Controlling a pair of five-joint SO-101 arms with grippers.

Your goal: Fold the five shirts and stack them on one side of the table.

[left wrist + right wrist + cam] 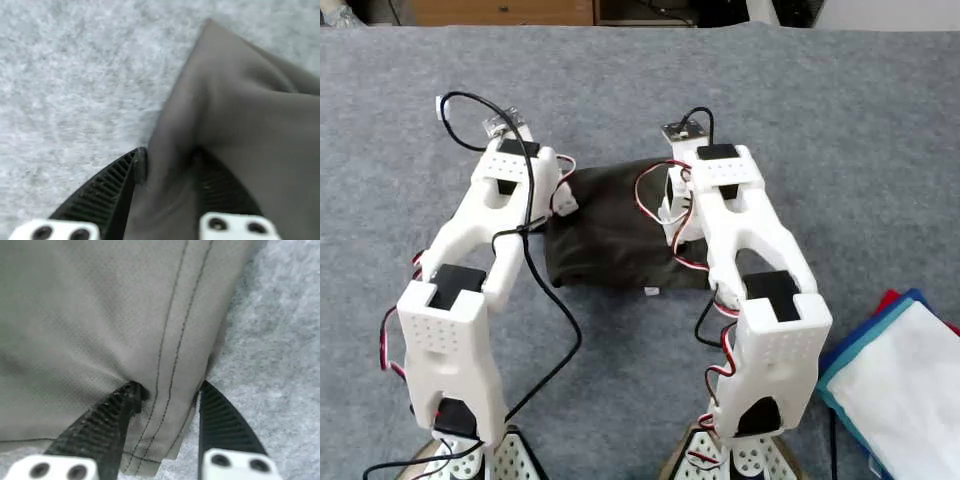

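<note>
— Grey felt covers the tabletop (880,120). Any writing you can read?

— None. The closest thing is a small white tag (650,291) at the lower edge of the dark shirt (610,230), just below the middle of the high view. It is too small to show any print.

— Where does that shirt lie?

— At the centre of the frame, folded into a rough rectangle and flat on the felt, between the two arms. The left arm (480,250) meets its left edge. The right arm (750,240) leans over its right part and hides that side.

— What is the left tool (167,155) doing?

— It is closing on the shirt. In its wrist view a ridge of dark cloth rises bunched between the two ribbed black fingers (112,187) and covers part of the far one, with bare felt beside it.

— And the right tool (167,390)?

— Its jaws stand apart. The shirt's hem lies flat between them, and a double seam (172,340) of dark thread runs straight down through the gap. One fingertip presses into the cloth and puckers it. The other sits right at the cloth's edge, where the felt begins.

— Is anything holding other things?

— Only a stack (910,390) of folded shirts at the lower right corner of the high view, well apart from the dark one. A white shirt (920,370) lies on top. A teal edge (850,350) shows under it, and a bit of red (890,298) at the top of the pile.
</note>
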